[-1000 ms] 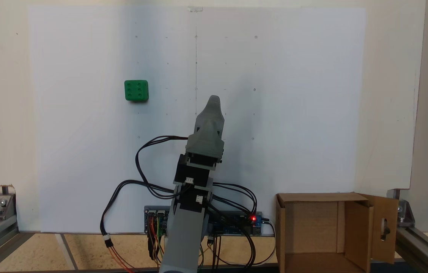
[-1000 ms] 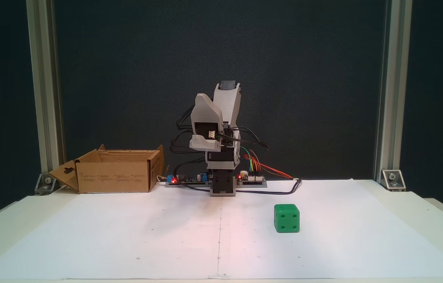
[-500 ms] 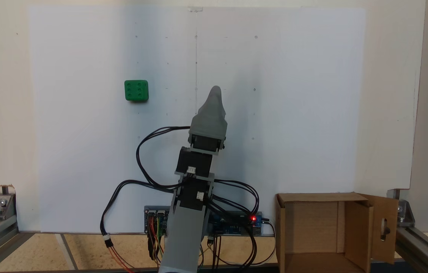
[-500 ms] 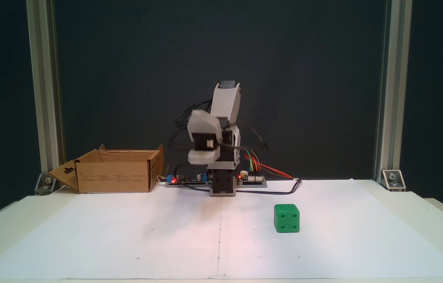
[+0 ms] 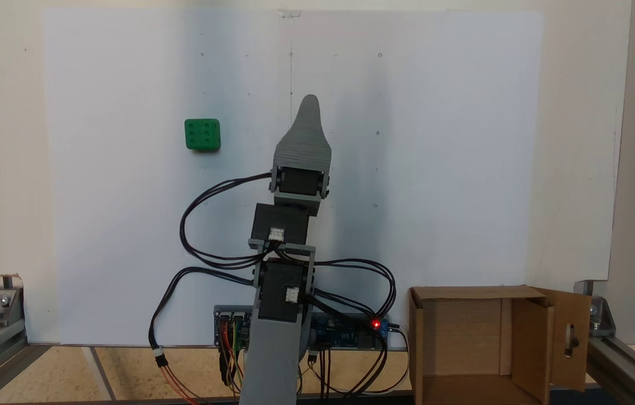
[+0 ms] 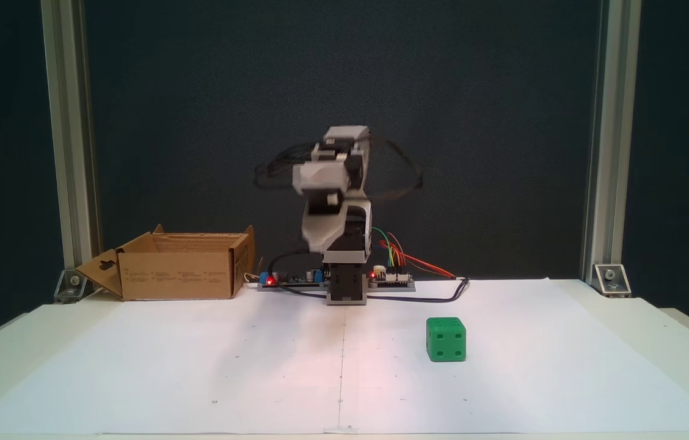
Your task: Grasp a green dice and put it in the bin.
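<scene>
gripper (image 5: pixel 309 101): grey layered printed plastic, tapers to one rounded tip; jaws stacked, can't tell if apart or together; blurred in a fixed view (image 6: pixel 318 235)
green dice (image 5: pixel 202 134): glossy rounded cube, recessed pips, on white paper (image 5: pixel 452 140), well left of tip, apart
bin (image 5: pixel 483 343): brown corrugated cardboard, flaps open, keyhole slot, far back-right of tip beside base

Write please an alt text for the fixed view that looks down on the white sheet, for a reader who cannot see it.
Seen from above, the grey arm reaches up the middle of a white sheet, its gripper over bare paper, well right of the green dice and holding nothing. The bin, an open cardboard box, sits at the lower right beside the arm's base.
</scene>
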Controlling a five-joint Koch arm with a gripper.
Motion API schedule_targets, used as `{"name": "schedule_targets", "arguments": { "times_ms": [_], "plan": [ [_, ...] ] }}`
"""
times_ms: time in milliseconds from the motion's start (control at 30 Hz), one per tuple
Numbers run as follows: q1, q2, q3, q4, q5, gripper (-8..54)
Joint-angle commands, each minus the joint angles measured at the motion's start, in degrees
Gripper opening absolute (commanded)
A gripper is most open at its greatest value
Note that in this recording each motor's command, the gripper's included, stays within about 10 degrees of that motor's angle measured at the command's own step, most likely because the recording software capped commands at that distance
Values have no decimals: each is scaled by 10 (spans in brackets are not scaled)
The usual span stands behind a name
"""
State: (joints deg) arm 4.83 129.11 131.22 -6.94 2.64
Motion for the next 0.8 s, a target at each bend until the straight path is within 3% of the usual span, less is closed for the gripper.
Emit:
{"name": "schedule_targets", "arguments": {
  "times_ms": [0, 133, 467, 767],
  "plan": [
    [-18, 56, -60, 89, 62, 431],
    [-47, 30, -116, 237, 100, 430],
    [-117, -142, -413, 620, 198, 431],
    [-237, -217, -508, 861, 269, 433]
  ]
}}
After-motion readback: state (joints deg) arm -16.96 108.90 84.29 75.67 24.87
